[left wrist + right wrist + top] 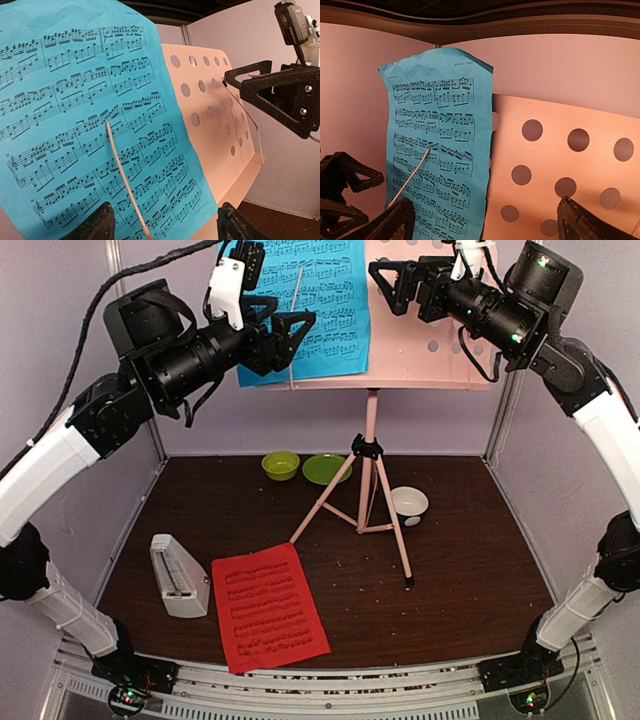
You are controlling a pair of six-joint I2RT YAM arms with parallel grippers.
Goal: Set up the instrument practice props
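Note:
The pale pink perforated music stand [425, 345] stands on its tripod legs [368, 490] at the back of the table. A blue sheet-music page [325, 300] rests on the left half of its desk, with a thin pink retaining wire [122, 175] lying across it. My left gripper [285, 322] hovers open just in front of the blue page [90, 125], holding nothing. In front of the bare right half of the stand [555, 150], my right gripper [395, 285] is open and empty. A red sheet-music page [268, 605] lies flat near the front edge, beside the white metronome [178, 575].
A green bowl [280, 465] and a green plate [326, 469] sit behind the tripod. A small white bowl [409, 503] is beside its right leg. Purple walls close in the back and both sides of the table.

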